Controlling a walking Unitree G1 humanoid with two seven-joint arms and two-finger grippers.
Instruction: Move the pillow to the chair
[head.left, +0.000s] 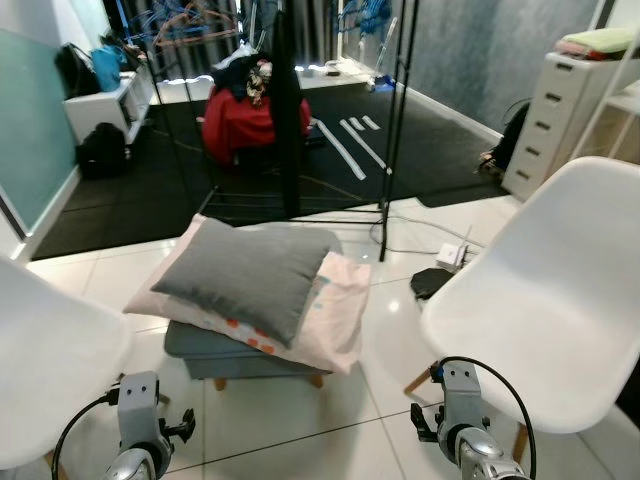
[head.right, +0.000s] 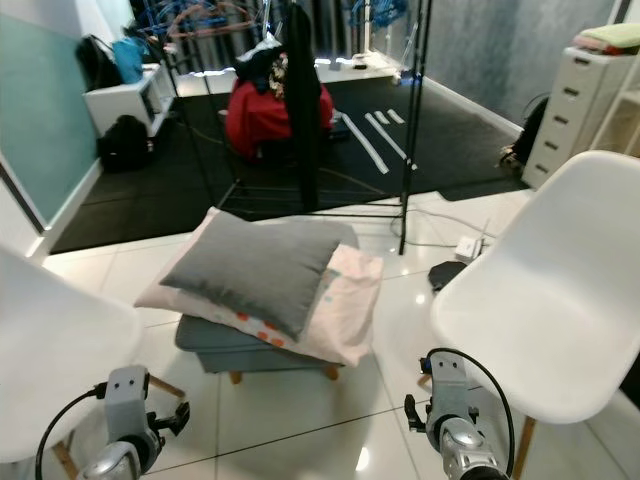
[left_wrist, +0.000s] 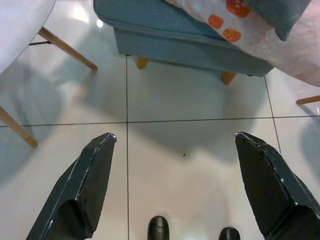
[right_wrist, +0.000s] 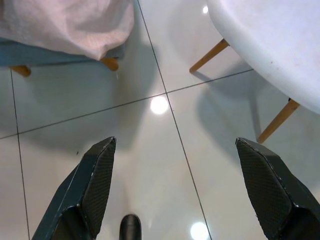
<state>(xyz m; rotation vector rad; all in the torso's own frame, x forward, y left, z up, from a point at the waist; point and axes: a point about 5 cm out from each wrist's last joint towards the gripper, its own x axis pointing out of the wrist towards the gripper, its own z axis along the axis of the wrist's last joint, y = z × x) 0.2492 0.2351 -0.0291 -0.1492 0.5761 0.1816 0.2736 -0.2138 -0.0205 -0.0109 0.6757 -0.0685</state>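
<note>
A grey pillow (head.left: 245, 275) lies on top of a pale pink pillow (head.left: 335, 310) with orange dots, both stacked on a low blue-grey footstool (head.left: 205, 350) straight ahead. A white chair (head.left: 545, 300) stands to the right and another white chair (head.left: 50, 355) to the left. Both arms hang well above the floor. My left gripper (left_wrist: 175, 192) is open over bare tiles, with the footstool (left_wrist: 165, 37) just beyond its fingers. My right gripper (right_wrist: 175, 192) is open too, between the pink pillow's corner (right_wrist: 70, 25) and the right chair's seat (right_wrist: 280, 45).
A black clothes rack (head.left: 290, 110) with hanging clothes stands behind the footstool on a dark mat. A red bag (head.left: 250, 125) sits under it. A white drawer unit (head.left: 560, 120) is at the far right. A power strip and cables (head.left: 450, 255) lie on the tiles.
</note>
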